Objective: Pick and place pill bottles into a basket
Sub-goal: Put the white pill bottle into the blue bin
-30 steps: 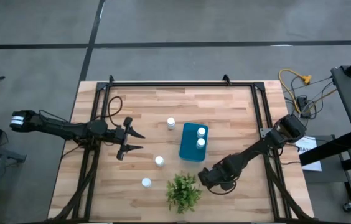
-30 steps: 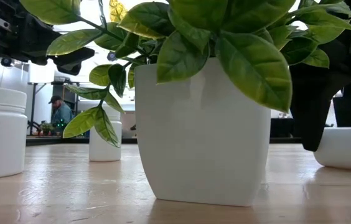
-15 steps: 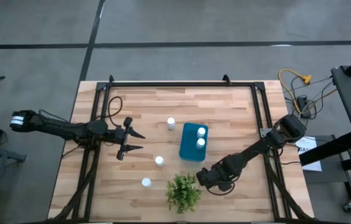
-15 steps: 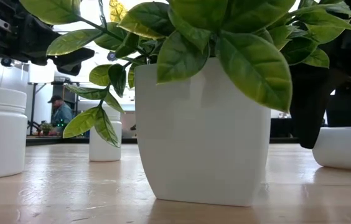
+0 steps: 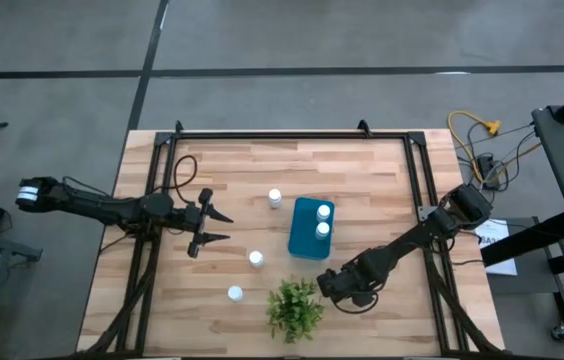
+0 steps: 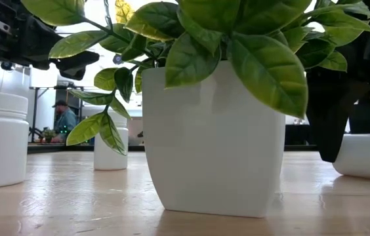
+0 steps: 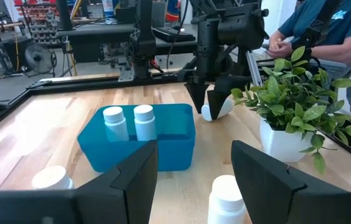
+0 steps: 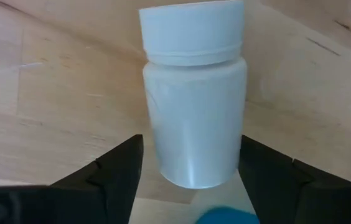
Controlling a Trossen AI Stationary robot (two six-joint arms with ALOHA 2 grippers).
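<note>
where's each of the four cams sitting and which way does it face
High view: overhead, straight down on the table; both arms show.
Low view: table height, level past the plant pot; a dark arm stands at the right.
Left wrist view: behind the left gripper, facing the basket; the right arm beyond.
Right wrist view: behind the right gripper, fingers flanking a lying pill bottle.
Shared: both wrist views show that bottle.

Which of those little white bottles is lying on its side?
The pill bottle between the right pincer's fingers, beside the plant. The other bottles all stand upright, two of them in the basket.
</note>
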